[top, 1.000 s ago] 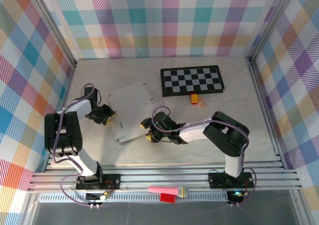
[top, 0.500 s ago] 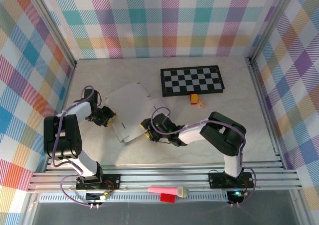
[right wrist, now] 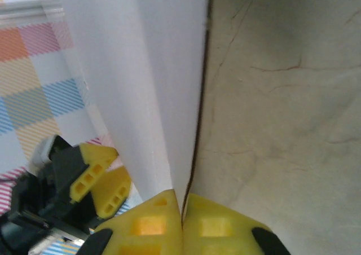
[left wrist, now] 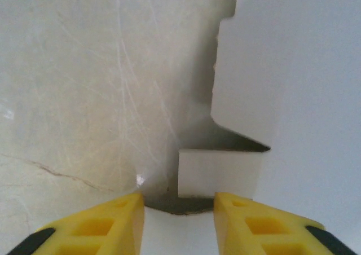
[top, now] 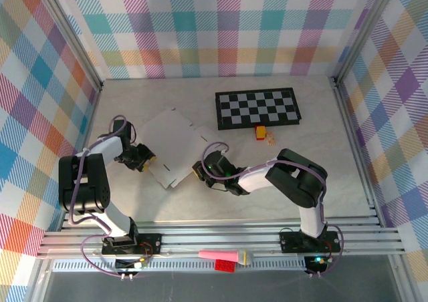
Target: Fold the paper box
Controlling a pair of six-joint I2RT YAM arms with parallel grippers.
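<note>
I have the paper box (top: 172,145) lying on the bench (top: 321,175) left of centre, between my two hands. It sits to the near left of the checkerboard mat (top: 257,108), with a corner reaching close to it.

My right hand (right wrist: 181,210) is clenched on the box's near right edge. In the right wrist view the two yellow fingertips meet, with the thin card running down into the seam between them. From there the card rises as a tilted white panel.

My left hand (left wrist: 179,210) is at the box's left edge, released. Its fingers (left wrist: 101,227) are spread apart, and I see nothing pinched between them. A small rectangular tab (left wrist: 220,173) of the box lies just beyond the fingertips, in front of the gap. A notched edge of the sheet shows farther on.

Just near of the mat sits a small red-and-yellow block (top: 260,133), with a pale bit on its right that is too small for me to tell. On the near rail lie a pink object (top: 224,254) and a red block (top: 224,265).
</note>
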